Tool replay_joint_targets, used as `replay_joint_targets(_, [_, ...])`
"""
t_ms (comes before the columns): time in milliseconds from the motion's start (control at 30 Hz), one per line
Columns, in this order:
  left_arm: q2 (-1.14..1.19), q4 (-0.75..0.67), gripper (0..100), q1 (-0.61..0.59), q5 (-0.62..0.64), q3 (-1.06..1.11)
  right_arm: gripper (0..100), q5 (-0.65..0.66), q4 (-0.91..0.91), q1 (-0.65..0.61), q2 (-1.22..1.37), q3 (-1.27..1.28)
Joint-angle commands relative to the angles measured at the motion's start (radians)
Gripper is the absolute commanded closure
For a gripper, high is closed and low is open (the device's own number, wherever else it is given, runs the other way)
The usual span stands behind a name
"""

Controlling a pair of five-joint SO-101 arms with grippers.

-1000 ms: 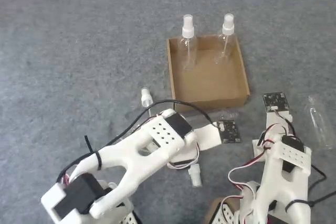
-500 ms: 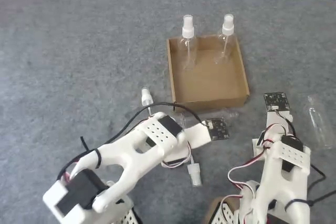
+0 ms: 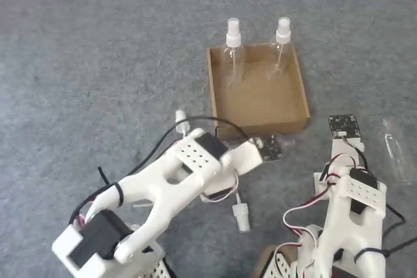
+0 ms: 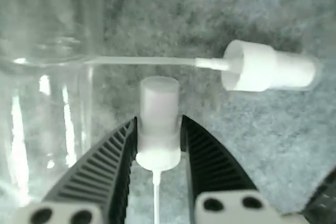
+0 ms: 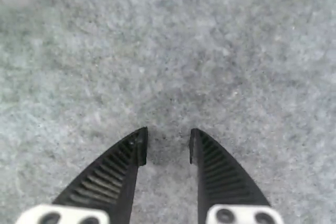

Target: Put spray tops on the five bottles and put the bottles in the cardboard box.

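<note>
My left gripper (image 4: 157, 124) is shut on a white spray top (image 4: 157, 109), holding it level by its sides above the carpet. Beside it lies part of a clear bottle (image 4: 42, 77). A second spray top (image 4: 268, 70) lies flat beyond the held one, its thin tube pointing toward that bottle. The left arm (image 3: 195, 167) stretches to just in front of the cardboard box (image 3: 257, 105). Two capped bottles (image 3: 233, 56) (image 3: 281, 49) stand at the box's far wall. My right gripper (image 5: 165, 145) is open over bare carpet.
A loose spray top (image 3: 182, 120) lies left of the box, another (image 3: 241, 216) near the front between the arms. An uncapped clear bottle (image 3: 396, 151) lies at the far right. The right arm (image 3: 348, 206) stands at the front right. Grey carpet covers the table.
The left arm's wrist has swung left and farther back, toward the front of the box. The right arm has stayed put.
</note>
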Motion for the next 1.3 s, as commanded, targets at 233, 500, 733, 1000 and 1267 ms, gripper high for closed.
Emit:
replay_joint_targets(233, [-0.018,0.272,96,-0.006,0.057,-0.34,88.1,-0.009,-0.027,0.002,-0.005,-0.002])
replay_joint_targets(500, [-0.284,0.362,97,-0.08,0.058,-0.383,88.1,-0.009,-0.027,0.002,-0.004,0.0])
replay_joint_targets(733, [-0.377,0.265,97,-0.471,0.074,-0.441,88.1,-0.012,-0.027,0.002,-0.004,0.0])
replay_joint_targets(1000, [-0.106,-0.012,98,-0.626,0.265,-0.412,88.1,-0.014,-0.027,0.002,-0.004,0.0])
replay_joint_targets(1267, [0.229,-0.18,97,-0.626,0.385,-0.414,88.1,-0.014,-0.027,0.002,-0.004,0.0])
